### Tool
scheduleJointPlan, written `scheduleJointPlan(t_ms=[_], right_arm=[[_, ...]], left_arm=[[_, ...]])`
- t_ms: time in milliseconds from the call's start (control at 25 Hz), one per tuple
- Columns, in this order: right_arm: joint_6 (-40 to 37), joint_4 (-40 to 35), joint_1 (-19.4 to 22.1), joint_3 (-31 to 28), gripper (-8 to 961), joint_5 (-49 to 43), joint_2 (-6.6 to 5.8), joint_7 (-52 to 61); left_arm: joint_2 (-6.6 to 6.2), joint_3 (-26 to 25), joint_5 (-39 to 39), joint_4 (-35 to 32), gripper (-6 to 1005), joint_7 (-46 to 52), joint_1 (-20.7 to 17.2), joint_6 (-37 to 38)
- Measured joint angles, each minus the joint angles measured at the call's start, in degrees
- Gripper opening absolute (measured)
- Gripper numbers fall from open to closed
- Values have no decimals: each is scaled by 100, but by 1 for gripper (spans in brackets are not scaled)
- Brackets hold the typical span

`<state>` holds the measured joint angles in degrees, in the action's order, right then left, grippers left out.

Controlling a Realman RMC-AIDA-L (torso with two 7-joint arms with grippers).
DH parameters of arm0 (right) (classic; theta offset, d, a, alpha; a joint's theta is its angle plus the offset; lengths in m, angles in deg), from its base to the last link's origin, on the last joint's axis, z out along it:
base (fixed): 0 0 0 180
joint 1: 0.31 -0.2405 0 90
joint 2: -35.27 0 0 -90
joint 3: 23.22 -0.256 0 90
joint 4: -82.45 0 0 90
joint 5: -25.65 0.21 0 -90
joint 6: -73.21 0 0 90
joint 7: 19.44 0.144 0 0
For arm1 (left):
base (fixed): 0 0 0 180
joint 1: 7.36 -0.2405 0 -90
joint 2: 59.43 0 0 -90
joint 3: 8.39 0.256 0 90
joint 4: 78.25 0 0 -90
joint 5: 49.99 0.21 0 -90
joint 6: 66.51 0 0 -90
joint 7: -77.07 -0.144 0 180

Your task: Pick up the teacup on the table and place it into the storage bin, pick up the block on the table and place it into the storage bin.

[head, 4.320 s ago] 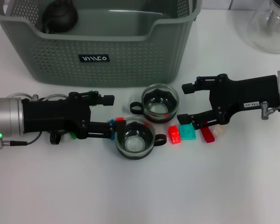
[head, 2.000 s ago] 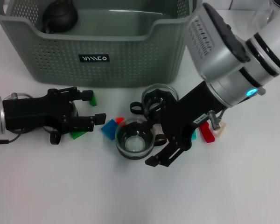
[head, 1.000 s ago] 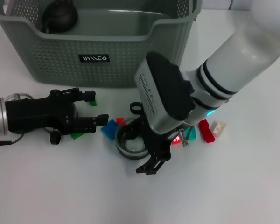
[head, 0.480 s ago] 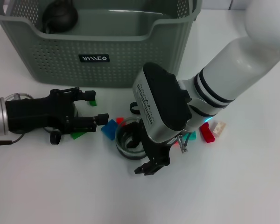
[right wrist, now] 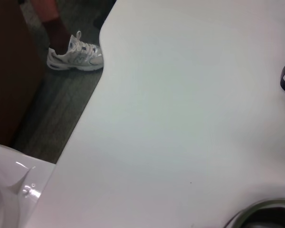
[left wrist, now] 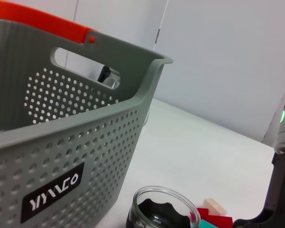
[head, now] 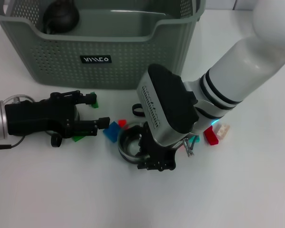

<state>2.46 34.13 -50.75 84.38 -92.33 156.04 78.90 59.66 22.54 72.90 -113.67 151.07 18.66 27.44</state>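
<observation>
Reaching down over the near teacup [head: 131, 144], the right gripper [head: 156, 161] is pointing at the white table [head: 61, 190], its black fingers [head: 157, 164] sitting at the cup's near-right rim; whether they are spread or pinching the glass cannot be told, since the bulky wrist is covering most of them and the cup's right side. To the robot's left, the left gripper [head: 97, 111] is lying low over the table with its fingers [head: 89, 98] spread apart and holding nothing, their tips stopping just short of a blue block [head: 112, 131] that is resting beside the teacup's left rim. A green block [head: 78, 137] is peeking out beneath that gripper. On the near side of the right arm, a red block [head: 209, 136] and a pale block [head: 222, 130] are lying close together, with a teal block [head: 194, 138] partly hidden by the wrist. Farther back, the storage bin [head: 133, 57] is standing with its dipped front rim and black label facing the robot, well apart from the teacup; a dark teapot [head: 60, 16] is sitting in its far left corner. From the left wrist view, a second teacup [left wrist: 162, 209] is showing just beside the bin's perforated wall
</observation>
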Motion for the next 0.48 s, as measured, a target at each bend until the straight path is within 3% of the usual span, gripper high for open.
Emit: scheduleJointPlan(t_ms=[120,240,480], right_arm=[[-83,-7,0,-21,301,-8,-22,99],[-190,-10,5,-46,74,-16,-39,236],[-722,-99,56,-561,70,-247,-53,448]], left_arm=[[3,0,-8,0,861,0,-18,0],[5,0,-13,0,862,0,-31,0],[15,0,21,0,862,-9,-39,0]])
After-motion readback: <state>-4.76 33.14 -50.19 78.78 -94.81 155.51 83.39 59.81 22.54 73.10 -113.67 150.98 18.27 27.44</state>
